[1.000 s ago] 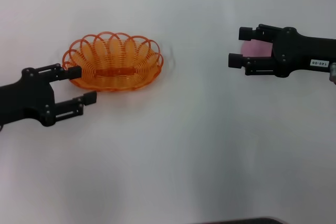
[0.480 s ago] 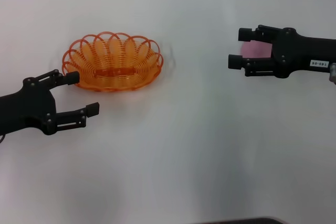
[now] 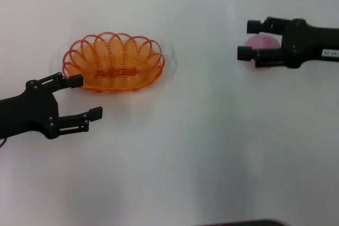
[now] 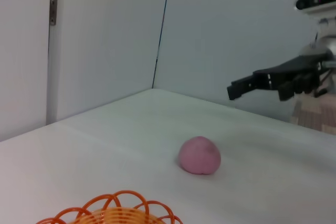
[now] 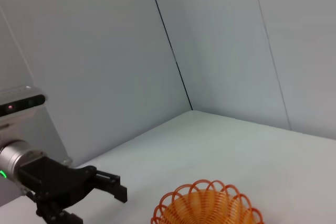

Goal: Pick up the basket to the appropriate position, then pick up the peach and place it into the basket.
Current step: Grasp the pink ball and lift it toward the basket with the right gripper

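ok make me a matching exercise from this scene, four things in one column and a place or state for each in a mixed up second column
Things:
1. basket
2. peach
3. left gripper
4. right gripper

Places or states:
A. open, near the orange rim, holding nothing
B. resting empty on the table on the robot's left side
C. open, in the air well above the pink fruit
D. on the table on the robot's right side, partly hidden in the head view

Right pairs: 1-B, 2-D, 3-A, 4-C
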